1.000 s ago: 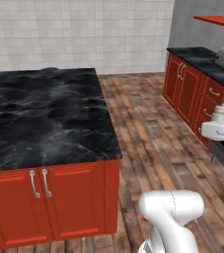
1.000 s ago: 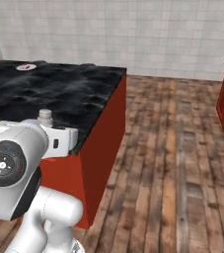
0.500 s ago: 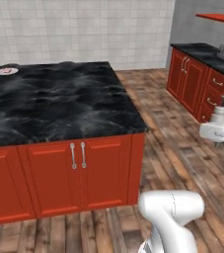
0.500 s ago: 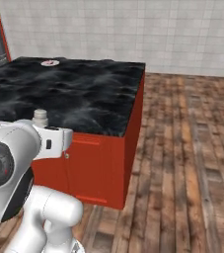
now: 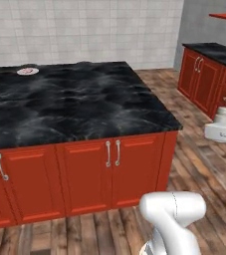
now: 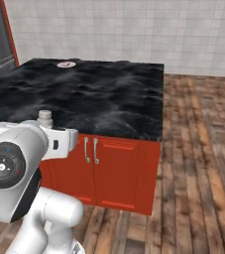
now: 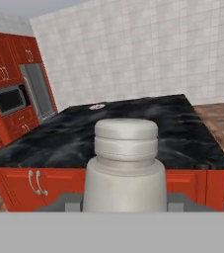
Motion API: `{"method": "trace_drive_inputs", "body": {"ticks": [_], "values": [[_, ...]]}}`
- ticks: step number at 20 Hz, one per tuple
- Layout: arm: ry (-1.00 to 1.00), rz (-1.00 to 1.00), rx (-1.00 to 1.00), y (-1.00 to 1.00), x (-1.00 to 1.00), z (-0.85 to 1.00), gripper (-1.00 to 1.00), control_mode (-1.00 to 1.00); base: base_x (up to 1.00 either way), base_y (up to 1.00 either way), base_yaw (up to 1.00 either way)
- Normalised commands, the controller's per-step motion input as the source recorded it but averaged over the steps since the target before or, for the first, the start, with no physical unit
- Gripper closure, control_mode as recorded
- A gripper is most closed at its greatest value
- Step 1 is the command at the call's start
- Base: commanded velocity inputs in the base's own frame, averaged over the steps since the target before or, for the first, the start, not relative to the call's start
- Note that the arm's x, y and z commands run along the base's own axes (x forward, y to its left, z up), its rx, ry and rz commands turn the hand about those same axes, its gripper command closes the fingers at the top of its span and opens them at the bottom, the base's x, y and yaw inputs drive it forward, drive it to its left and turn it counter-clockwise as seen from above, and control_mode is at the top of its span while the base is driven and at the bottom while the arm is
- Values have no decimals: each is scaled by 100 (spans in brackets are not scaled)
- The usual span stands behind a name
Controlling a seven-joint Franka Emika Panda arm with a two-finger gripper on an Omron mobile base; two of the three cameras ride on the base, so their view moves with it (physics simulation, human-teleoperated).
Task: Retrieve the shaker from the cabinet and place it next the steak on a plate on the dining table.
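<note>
Between the gripper's point(image 7: 125, 205) two dark finger tips, low in the hand view, stood the shaker point(image 7: 125, 170), grey with a lighter rounded cap, upright and very close to the camera. The fingers point(image 7: 68, 203) sat against both sides of its body, so the gripper was clamped on the shaker. From the left base view the shaker's cap point(image 5: 224, 115) could be seen on top of the white hand at the right edge, above the wooden floor point(image 5: 204, 164) and well apart from the dining table point(image 5: 79, 114). From the right base view the same cap point(image 6: 45, 118) stood up behind the white arm point(image 6: 20, 168), at the near left side of the table.

The dining table was a large island with a black, white-veined marble top and a red base with pairs of silver handles point(image 5: 112, 153). Near its far left corner lay the plate point(image 5: 28, 71), small, round and white, with the steak point(image 5: 28, 70) as a pinkish-red spot on it. In the right base view the plate point(image 6: 66, 64) was at the far edge of the top, and in the hand view it point(image 7: 97, 106) was a small pale disc beyond the shaker. The shaker was well apart from the plate.

Red base cabinets point(image 5: 206, 82) with a dark counter stood at the right wall. A tall grey fridge point(image 7: 38, 94) and a microwave point(image 7: 10, 100) stood among red cabinets to the left in the hand view.
</note>
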Motion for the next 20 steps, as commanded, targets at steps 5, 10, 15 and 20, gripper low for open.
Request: {"method": "trace_drive_inputs", "body": {"ticks": [5, 10, 15, 20], "values": [[0, 0, 0, 0, 0, 0, 100, 100, 0, 100, 0], [0, 0, 0, 0, 0, 0, 100, 100, 0, 100, 0], [0, 0, 0, 0, 0, 0, 100, 100, 0, 100, -1], [0, 0, 0, 0, 0, 0, 100, 100, 35, 100, -18]]}}
